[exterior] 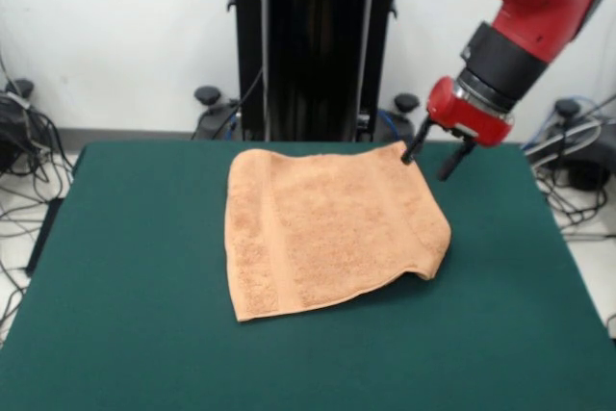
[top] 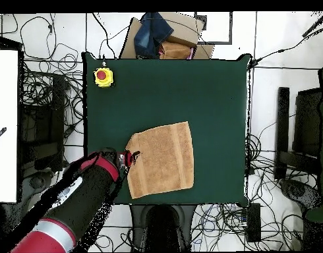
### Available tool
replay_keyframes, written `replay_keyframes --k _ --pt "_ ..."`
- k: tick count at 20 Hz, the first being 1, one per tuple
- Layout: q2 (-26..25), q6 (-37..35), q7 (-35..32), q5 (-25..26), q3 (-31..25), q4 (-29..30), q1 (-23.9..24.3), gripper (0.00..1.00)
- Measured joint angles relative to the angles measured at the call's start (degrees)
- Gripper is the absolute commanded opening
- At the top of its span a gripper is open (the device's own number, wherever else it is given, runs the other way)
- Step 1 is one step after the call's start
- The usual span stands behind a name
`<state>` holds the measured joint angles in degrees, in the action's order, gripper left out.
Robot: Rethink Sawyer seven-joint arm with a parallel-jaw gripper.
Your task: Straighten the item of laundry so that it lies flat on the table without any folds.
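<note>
The orange-tan towel (exterior: 327, 228) lies spread on the green table (exterior: 125, 334), slightly askew, with a woven band along its left side. Its right edge bulges up and curls under near the front right corner. My gripper (exterior: 426, 167) hangs at the towel's far right corner, open, and one fingertip (exterior: 410, 155) is right at that corner, while the other finger is off the cloth over bare table. From overhead the gripper (top: 129, 158) sits at the left edge of the towel (top: 164, 160), near the table's (top: 190, 85) bottom left.
A yellow box with a red button (top: 103, 76) stands at the table's top left corner in the overhead view. A cardboard box with blue cloth (top: 165, 36) lies beyond the top edge. Cables cover the floor around the table.
</note>
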<state>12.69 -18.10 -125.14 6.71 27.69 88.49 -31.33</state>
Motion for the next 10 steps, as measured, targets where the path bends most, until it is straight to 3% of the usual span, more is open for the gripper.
replay_keyframes --k 10 --pt "-3.4 0.0 0.0 -4.8 1.0 -1.8 -1.1 1.0"
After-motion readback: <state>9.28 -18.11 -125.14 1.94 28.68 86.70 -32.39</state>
